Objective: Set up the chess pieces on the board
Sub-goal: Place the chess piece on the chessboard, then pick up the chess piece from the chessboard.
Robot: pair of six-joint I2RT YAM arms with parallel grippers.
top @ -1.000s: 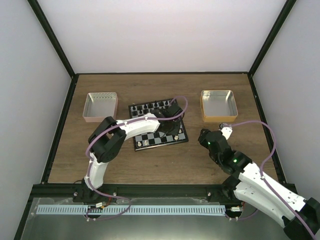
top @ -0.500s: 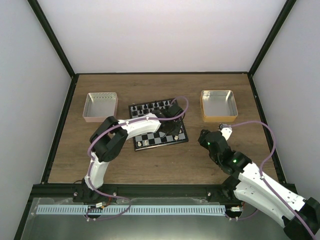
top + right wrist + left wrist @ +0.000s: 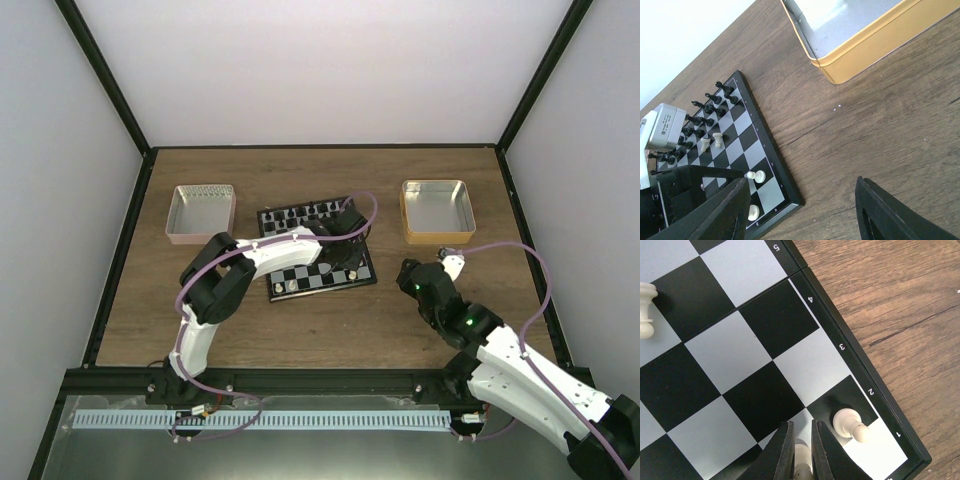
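- Hardly anything has moved since 1 second ago: the left arm has stayed stretched across the board (image 3: 300, 281), and the right arm has stayed parked to its right.
- The board lies at a slight angle in the middle of the table (image 3: 300, 335), between a pink tray (image 3: 203, 212) on the left and a gold tray (image 3: 437, 210) on the right.
- The left gripper (image 3: 801, 432) hangs low over the board's near right corner. Its jaws are almost closed, pinching a cream piece (image 3: 801, 459) between the 2 fingers.
- Just beside that gripper, a second cream piece (image 3: 850, 423) sits on the dark square next to the border number 2.
- A third cream piece (image 3: 646, 310) shows at the left edge of the left wrist view, well apart from the other 2.
- The black pieces (image 3: 710, 110) fill the far rows of the board.
- The right gripper (image 3: 805, 210) hangs over bare wood near the gold tray, off the board. Its jaws stand wide apart with nothing between them.
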